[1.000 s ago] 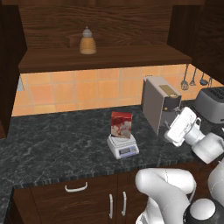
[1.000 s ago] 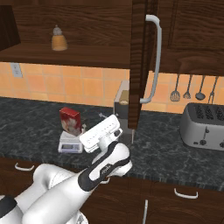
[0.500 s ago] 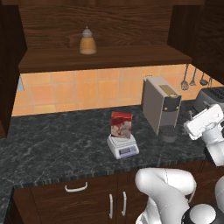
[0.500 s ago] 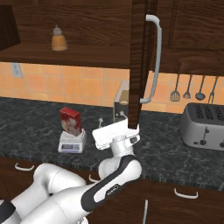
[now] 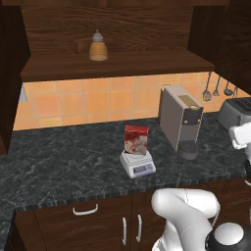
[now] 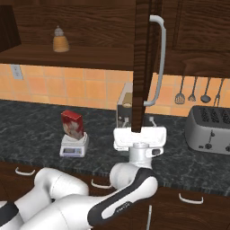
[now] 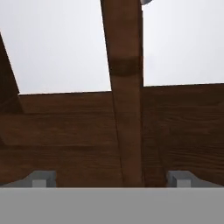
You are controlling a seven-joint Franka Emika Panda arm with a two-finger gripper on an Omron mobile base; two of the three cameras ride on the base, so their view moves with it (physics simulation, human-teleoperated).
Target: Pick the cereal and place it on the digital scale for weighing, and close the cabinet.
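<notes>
The cereal (image 5: 136, 139), a small red box, stands upright on the digital scale (image 5: 138, 165) at the middle of the dark counter; in the right base view the cereal (image 6: 72, 123) tops the digital scale (image 6: 74, 146) at the left. One cabinet door (image 6: 143, 63) hangs open, seen edge-on, with its silver handle (image 6: 159, 58) beside it. My gripper (image 6: 139, 131) points upward just below that door's lower edge, well right of the scale. In the hand view the cabinet door (image 7: 124, 87) runs between my wide-apart fingertips (image 7: 41, 178); my gripper (image 7: 109, 179) is open and holds nothing.
An amber bottle (image 5: 98, 46) sits on the open cabinet shelf. A tall grey coffee machine (image 5: 181, 117) stands right of the scale, a toaster (image 6: 209, 130) further right, with utensils (image 6: 193, 90) hanging on the tiled wall. Lower cabinets run under the counter edge.
My arm has swung right, away from the scale, and the hand has turned up under the open door's edge. The cereal stays on the scale.
</notes>
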